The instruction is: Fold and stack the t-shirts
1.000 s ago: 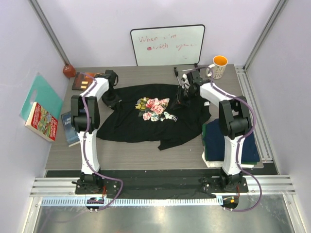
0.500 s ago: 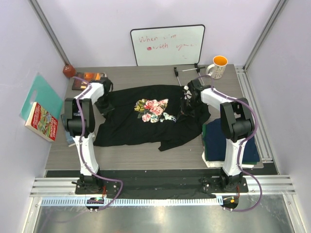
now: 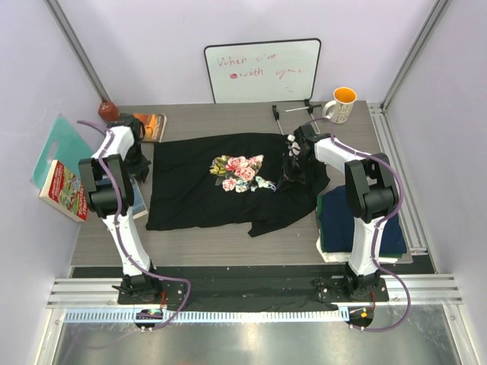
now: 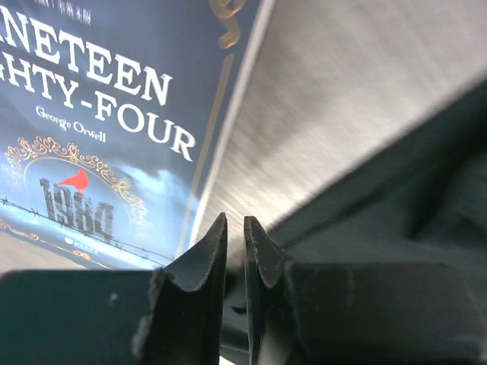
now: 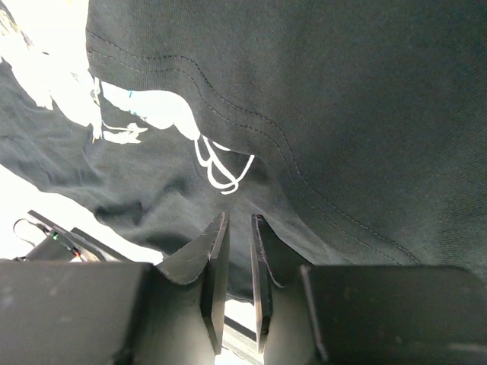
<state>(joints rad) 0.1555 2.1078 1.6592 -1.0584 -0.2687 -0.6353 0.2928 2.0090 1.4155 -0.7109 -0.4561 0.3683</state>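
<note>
The black t-shirt [image 3: 205, 198] with the floral print lies spread on the table, its right side bunched. My left gripper [image 3: 139, 161] is at the shirt's left edge, jaws nearly closed, and holds nothing. In the left wrist view the gripper [image 4: 235, 220] has black cloth [image 4: 411, 198] just to its right. My right gripper [image 3: 290, 163] sits on the bunched right part. In the right wrist view it [image 5: 238, 217] is closed to a narrow slit against the cloth [image 5: 342, 99] near the white script. A folded navy shirt [image 3: 358, 220] tops a stack with a white edge [image 3: 327, 255].
A blue "Nineteen Eighty-Four" book [image 4: 91, 137] lies beside my left gripper. A colourful book [image 3: 65, 190] and a teal board [image 3: 65, 144] lean at the left wall. Another book [image 3: 152, 125], a whiteboard [image 3: 262, 70], a mug [image 3: 342, 104] and a metal tool [image 3: 285, 111] are at the back.
My left gripper has moved left and drawn the shirt's left side out straight. My right gripper first came nearer onto the shirt's right part, then stayed still.
</note>
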